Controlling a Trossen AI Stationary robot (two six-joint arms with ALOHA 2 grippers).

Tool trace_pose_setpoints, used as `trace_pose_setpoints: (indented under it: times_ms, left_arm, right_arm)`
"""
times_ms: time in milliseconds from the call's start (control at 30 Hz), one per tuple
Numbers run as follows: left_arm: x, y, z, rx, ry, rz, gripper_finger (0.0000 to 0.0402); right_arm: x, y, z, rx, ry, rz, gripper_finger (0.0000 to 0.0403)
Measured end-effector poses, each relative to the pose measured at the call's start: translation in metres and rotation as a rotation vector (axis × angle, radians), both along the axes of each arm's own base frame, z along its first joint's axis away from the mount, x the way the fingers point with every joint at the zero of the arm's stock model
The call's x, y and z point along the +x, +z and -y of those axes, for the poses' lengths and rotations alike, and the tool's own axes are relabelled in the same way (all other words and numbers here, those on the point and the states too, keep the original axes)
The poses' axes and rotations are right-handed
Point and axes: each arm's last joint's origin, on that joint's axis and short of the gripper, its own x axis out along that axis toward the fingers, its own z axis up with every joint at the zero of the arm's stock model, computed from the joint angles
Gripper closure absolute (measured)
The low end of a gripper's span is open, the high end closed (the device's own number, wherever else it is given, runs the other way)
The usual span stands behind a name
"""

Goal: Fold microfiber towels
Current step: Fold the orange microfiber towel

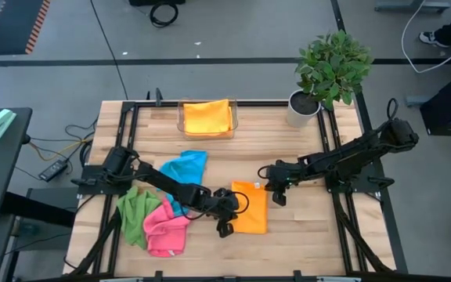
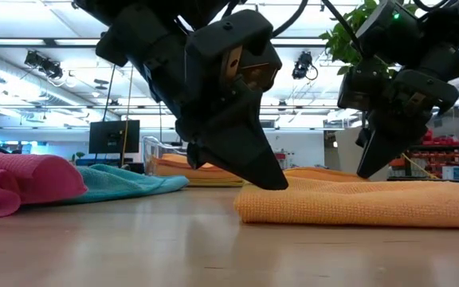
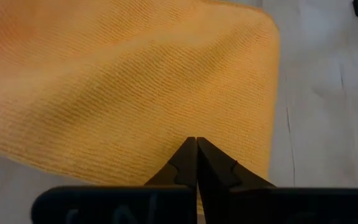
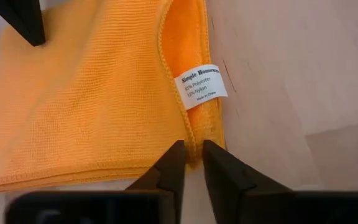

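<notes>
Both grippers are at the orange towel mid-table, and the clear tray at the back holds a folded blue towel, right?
Not quite: the tray holds a yellow-orange towel, as the high view shows. Both grippers, left and right, are at the orange towel.

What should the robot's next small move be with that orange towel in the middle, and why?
Probably straighten its edges on the table. The orange towel already lies folded, the right gripper is closing on its edge by the label, and the shut left gripper rests at its opposite edge.
</notes>
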Motion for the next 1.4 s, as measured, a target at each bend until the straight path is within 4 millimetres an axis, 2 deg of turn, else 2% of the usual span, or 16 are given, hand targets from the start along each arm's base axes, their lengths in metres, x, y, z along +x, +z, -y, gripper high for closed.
trace_pose_setpoints:
  times_ms: [133, 300, 567, 767, 900, 1000, 1133, 1267, 1333, 1400]
  left_arm:
    - [0.0, 0.0, 0.0, -0.002, 0.002, -0.001, 0.0378]
    - [-0.001, 0.0, 0.001, -0.002, 0.002, -0.008, 0.0394]
    - [-0.005, -0.003, 0.003, -0.006, 0.011, -0.049, 0.0378]
    - [-0.006, -0.003, 0.006, -0.006, 0.006, -0.051, 0.0395]
    - [-0.005, -0.002, 0.006, -0.012, 0.006, -0.033, 0.0386]
    - [0.0, 0.007, 0.002, -0.022, 0.011, 0.006, 0.0378]
    - [0.008, 0.024, -0.009, -0.007, 0.014, 0.061, 0.0389]
    - [0.01, 0.042, -0.035, 0.041, 0.045, 0.095, 0.0395]
    - [0.012, 0.043, -0.055, 0.083, 0.079, 0.074, 0.0393]
    - [0.013, 0.033, -0.073, 0.106, 0.096, 0.041, 0.0394]
  right_arm:
    - [0.0, 0.0, 0.0, -0.007, -0.008, -0.002, 0.0373]
    - [0.0, 0.0, 0.005, -0.02, -0.035, 0.0, 0.0398]
    - [0.001, 0.0, 0.013, 0.005, -0.07, -0.002, 0.04]
    - [-0.001, -0.002, 0.02, 0.03, -0.135, -0.037, 0.0399]
    - [0.0, 0.0, 0.025, 0.032, -0.156, -0.035, 0.0381]
    - [0.007, 0.007, 0.028, 0.028, -0.164, -0.006, 0.0361]
    - [0.013, 0.018, 0.036, 0.022, -0.188, -0.022, 0.0328]
    - [0.019, 0.032, 0.037, 0.099, -0.205, -0.067, 0.0301]
    - [0.024, 0.037, 0.02, 0.198, -0.175, -0.025, 0.03]
    - [0.026, 0.04, -0.008, 0.216, -0.172, 0.013, 0.0313]
